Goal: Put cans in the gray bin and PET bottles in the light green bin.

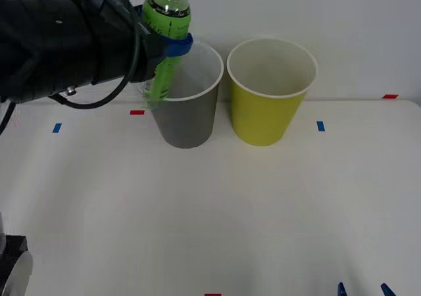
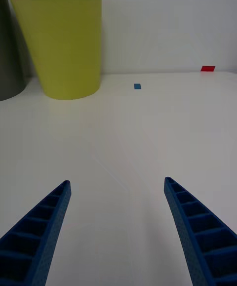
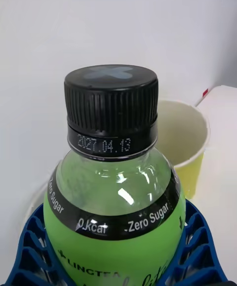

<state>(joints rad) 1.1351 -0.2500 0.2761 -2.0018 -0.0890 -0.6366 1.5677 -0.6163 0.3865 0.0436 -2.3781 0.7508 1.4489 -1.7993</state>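
The left end effector [image 1: 172, 46] grips the PET bottle [image 1: 167, 26] (upright) above the gray bin [image 1: 187, 115] — light green bin [image 1: 270, 105] beside.

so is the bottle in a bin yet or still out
Still out. The left claw holds the bottle upright, above and beside the gray bin rim; the light green bin looks empty.

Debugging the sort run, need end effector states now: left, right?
Left end effector: closed on the green PET bottle, above the gray bin.
Right end effector: open, empty, low over the table.
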